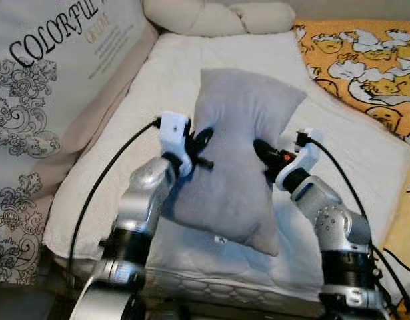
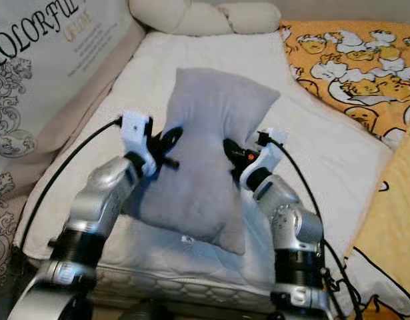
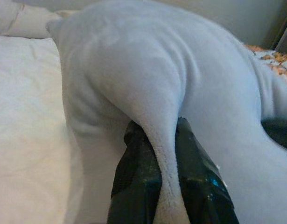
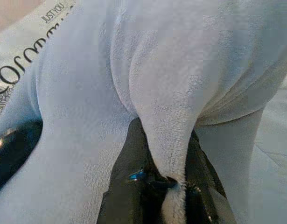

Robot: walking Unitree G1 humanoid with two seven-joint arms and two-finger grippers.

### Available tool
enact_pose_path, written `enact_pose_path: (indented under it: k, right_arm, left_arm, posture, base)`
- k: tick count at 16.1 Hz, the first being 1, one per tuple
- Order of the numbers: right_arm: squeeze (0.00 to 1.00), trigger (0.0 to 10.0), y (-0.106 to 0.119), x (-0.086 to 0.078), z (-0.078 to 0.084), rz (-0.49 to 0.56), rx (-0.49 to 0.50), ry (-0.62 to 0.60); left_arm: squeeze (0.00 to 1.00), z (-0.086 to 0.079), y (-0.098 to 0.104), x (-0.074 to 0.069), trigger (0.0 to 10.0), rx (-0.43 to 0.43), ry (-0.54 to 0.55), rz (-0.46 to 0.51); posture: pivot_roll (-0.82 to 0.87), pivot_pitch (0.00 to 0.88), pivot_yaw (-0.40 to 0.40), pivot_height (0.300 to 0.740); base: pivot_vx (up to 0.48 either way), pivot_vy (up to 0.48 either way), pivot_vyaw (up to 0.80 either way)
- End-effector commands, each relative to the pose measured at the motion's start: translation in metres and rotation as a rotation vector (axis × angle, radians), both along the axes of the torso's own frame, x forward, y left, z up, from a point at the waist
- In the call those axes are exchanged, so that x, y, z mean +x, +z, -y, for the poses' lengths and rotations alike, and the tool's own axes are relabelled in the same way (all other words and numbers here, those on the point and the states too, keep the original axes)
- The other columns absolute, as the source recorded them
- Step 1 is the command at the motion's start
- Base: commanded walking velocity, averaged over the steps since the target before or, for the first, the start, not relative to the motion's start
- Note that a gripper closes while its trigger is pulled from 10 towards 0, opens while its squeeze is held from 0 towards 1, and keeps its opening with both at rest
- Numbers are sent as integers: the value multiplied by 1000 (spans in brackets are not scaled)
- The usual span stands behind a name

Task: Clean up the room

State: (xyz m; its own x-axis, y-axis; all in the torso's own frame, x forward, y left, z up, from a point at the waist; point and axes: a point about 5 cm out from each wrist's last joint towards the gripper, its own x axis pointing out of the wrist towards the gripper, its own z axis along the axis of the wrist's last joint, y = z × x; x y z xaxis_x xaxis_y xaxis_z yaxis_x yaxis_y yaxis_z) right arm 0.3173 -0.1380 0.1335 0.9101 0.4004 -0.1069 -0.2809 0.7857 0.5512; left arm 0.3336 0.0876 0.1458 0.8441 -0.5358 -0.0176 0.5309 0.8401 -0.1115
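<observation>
Left gripper [image 1: 199, 148]: clamped on a pinched ridge of the grey pillow [image 1: 239, 157] at its left flank; the left wrist view shows both black fingers [image 3: 136, 186] closed tight with a fold of plush fabric standing up between them. The pillow hangs between the two grippers, raised over the white mattress [image 1: 125, 167], its lower corner drooping below the level of both wrists and its upper end lying beyond the fingertips, toward the cream knotted cushion [image 1: 218, 17]. Right gripper [image 1: 266, 151]: likewise closed on a fold at the pillow's right flank, fabric nipped between the fingers [image 4: 129, 186] in the right wrist view. Assessment: item appears light, soft and fully compliant; the waist caves in where it is squeezed, so it will sag and swing rather than hold shape. Plush cover looks to offer fair friction, not slippery, not fragile. Pinches of bunched cover at opposite flanks seem adequate; a deeper bite into the filling would be more secure
</observation>
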Motion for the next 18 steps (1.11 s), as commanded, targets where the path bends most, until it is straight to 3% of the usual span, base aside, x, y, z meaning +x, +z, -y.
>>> enact_pose_path:
  k: [1,2,3,4,5,6,13,18]
  right_arm:
    - [0,0,14,0,-6,50,6,20]
    - [0,4353,17,-4,-7,88,-22,-4]
    - [0,4353,17,-5,-7,94,-33,-14]
    - [0,10000,13,-5,-6,111,-124,-88]
    - [0,10000,9,-6,-7,88,-174,-93]
    - [0,10000,8,-8,-10,74,-149,-44]
    - [0,10000,2,-19,-16,75,-222,-77]
    - [0,10000,-2,-23,-14,66,-244,-107]
  left_arm:
    - [0,3,11,-4,10000,5,-16,49]
    - [0,-7,11,-12,10000,8,30,40]
    - [0,-8,11,-15,10000,7,33,37]
    - [0,-12,12,-16,10000,44,85,58]
    - [0,-11,9,-18,10000,78,82,56]
    - [0,-9,7,-19,10000,109,65,67]
    - [0,-12,5,-19,10000,175,135,49]
    - [0,-12,7,-17,10000,206,127,56]
  posture:
    - [-32,0,59,740]
    - [-28,0,51,740]
    - [-26,0,49,740]
    - [-17,0,38,740]
    - [-15,0,30,740]
    - [-15,0,28,740]
    - [-20,0,31,740]
    - [-26,0,41,740]
  base:
    - [0,0,0]
    - [0,0,0]
    - [0,0,0]
    - [0,0,0]
    - [0,0,0]
    - [0,259,0]
    - [0,433,0]
    - [0,432,0]
